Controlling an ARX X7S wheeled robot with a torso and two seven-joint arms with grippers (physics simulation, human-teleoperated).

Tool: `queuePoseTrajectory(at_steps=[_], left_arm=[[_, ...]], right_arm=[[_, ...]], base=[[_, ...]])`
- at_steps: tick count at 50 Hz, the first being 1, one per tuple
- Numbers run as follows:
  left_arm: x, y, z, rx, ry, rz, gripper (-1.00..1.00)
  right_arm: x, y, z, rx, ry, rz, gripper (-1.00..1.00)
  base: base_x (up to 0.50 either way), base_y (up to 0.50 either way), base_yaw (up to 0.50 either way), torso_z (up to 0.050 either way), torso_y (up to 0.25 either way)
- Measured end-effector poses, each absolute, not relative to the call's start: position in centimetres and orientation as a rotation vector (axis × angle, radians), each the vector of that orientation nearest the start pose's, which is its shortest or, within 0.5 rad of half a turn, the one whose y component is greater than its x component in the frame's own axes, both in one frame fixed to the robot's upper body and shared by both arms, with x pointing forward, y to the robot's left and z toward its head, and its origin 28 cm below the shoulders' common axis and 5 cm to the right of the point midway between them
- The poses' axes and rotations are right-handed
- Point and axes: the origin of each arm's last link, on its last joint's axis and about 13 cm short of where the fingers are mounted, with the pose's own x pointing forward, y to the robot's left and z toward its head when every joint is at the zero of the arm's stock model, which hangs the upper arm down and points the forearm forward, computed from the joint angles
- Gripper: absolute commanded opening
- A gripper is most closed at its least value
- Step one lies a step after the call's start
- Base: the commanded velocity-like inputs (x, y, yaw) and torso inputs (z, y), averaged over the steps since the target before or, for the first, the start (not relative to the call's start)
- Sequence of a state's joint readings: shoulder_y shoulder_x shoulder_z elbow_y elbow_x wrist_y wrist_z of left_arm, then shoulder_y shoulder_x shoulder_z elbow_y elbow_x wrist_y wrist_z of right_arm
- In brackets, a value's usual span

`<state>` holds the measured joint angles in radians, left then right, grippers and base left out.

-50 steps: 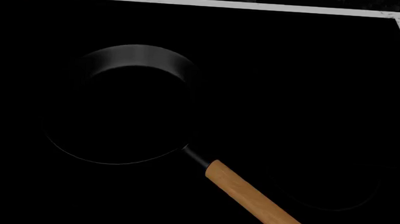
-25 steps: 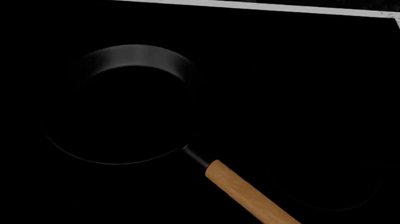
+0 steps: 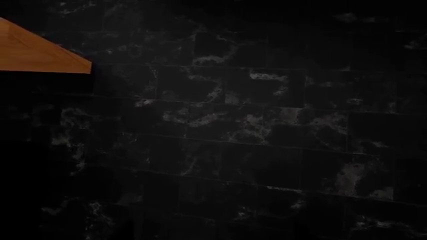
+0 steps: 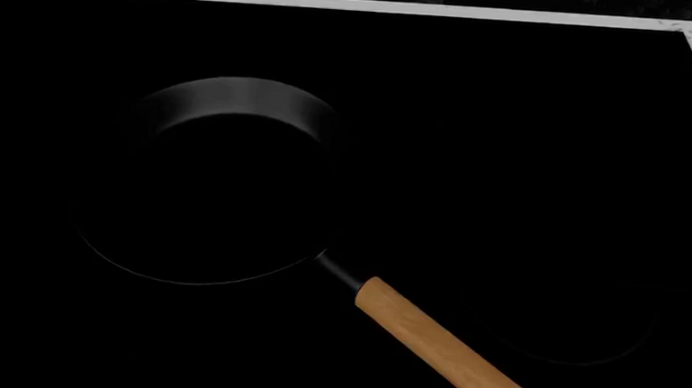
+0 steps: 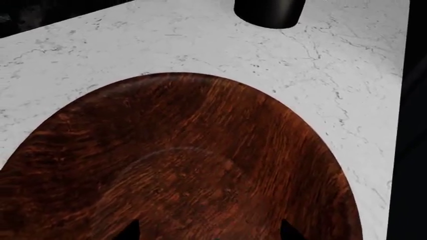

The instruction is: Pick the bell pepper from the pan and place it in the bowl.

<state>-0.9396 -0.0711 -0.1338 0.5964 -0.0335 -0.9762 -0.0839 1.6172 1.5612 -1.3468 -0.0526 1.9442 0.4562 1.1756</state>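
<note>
Right wrist view looks straight down into the bowl (image 5: pixel 180 165) on the white desk (image 5: pixel 333 65), suggesting a drop position; pepper unseen, pan (image 4: pixel 220 182) looks empty, end effector opening can't be told

the bowl (image 5: pixel 200 165) is cut off by the frame; pan (image 4: pixel 209 181) interior too dark to tell.
</note>
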Motion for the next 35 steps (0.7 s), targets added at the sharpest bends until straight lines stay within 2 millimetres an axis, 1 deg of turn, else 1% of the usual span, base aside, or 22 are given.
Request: queuePoseTrajectory(at_steps=[9,25,35], left_arm=[[27.1,24.2,30.5,-0.065,-0.568,0.198,1.0],[27.3,24.2,30.5,-0.077,-0.576,0.188,1.0],[27.1,24.4,30.7,-0.092,-0.596,0.18,1.0]], right_arm=[[19.9,-30.9,29.6,0.171,0.341,-0.967,1.0],[18.4,-29.6,33.2,0.157,0.25,-0.93,1.0],[15.7,-25.6,37.7,0.084,0.115,-0.802,1.0]], base=[[-0.02,0.01,0.02,-0.015,-0.014],[-0.02,0.01,0.02,-0.015,-0.014],[-0.02,0.01,0.02,-0.015,-0.013]])
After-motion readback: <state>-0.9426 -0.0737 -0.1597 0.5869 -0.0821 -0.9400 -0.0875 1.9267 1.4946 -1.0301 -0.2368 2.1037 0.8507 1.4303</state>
